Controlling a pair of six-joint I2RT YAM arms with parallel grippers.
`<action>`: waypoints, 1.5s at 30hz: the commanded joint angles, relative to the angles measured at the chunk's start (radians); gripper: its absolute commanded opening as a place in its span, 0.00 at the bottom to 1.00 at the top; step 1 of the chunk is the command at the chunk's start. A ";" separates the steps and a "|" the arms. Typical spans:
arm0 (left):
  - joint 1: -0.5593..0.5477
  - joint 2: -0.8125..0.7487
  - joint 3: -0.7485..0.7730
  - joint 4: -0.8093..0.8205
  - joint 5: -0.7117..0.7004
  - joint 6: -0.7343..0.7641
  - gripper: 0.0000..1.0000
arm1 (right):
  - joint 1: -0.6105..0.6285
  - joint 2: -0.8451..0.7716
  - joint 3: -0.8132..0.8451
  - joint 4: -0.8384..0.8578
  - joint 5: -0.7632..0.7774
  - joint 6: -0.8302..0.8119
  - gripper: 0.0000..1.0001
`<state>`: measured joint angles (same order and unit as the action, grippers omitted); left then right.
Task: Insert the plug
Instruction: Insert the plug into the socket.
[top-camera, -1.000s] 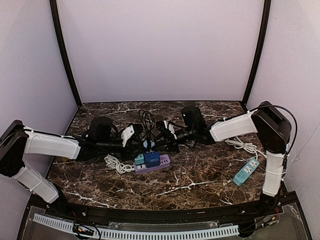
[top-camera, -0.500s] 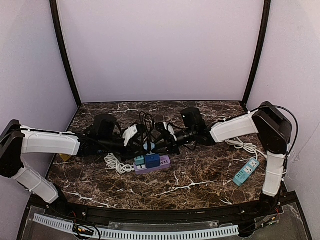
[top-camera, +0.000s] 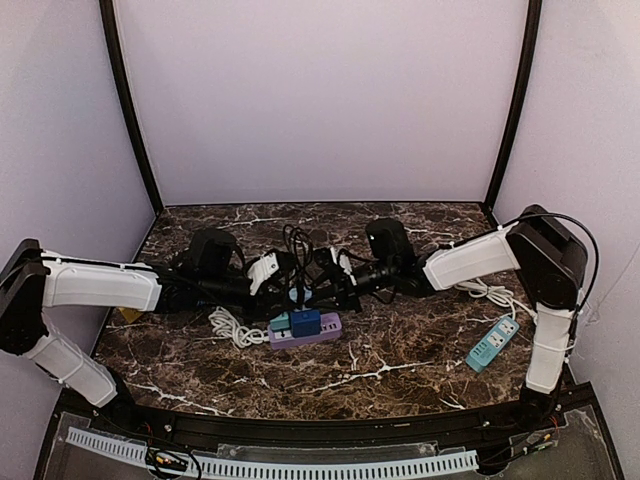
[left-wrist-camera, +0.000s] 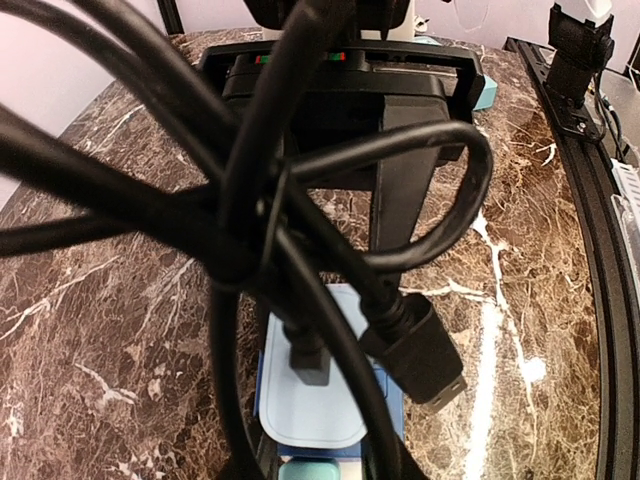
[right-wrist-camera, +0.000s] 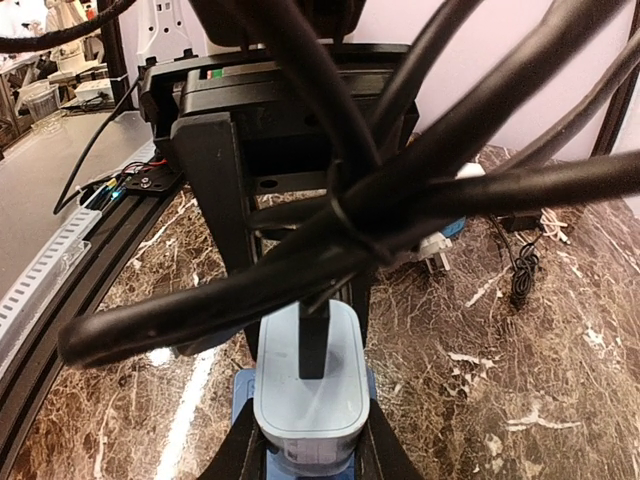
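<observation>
Your left arm has barely moved over the last second. The left gripper (top-camera: 285, 283) now sits close to the right gripper (right-wrist-camera: 305, 452), both above the purple power strip (top-camera: 322, 336).

The pale plug block (right-wrist-camera: 305, 380) hangs between them and is not yet seated. Treat this as line-up before insertion.

The right jaws are clamped on the block's sides. You cannot tell how the left jaws stand: their tips are cut off at the frame edge, and the black cable bundle (left-wrist-camera: 250, 230) smothers that view.

The prongs and the free socket are hidden. A blue adapter (top-camera: 305, 320) already occupies part of the strip.
</observation>
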<state>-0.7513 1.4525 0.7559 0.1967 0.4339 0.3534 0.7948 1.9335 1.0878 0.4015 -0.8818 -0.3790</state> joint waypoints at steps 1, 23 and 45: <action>-0.032 0.066 -0.006 0.000 -0.008 0.082 0.01 | 0.027 0.050 -0.075 0.032 0.081 0.051 0.00; -0.031 0.091 -0.006 -0.155 0.073 0.036 0.01 | 0.053 0.078 -0.100 -0.056 0.068 0.122 0.00; -0.032 0.012 -0.046 0.073 0.085 0.003 0.37 | 0.060 0.051 -0.147 -0.022 0.140 0.099 0.00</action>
<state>-0.7689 1.4860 0.7296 0.2527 0.4591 0.3672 0.8330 1.9312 1.0019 0.5617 -0.8089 -0.3042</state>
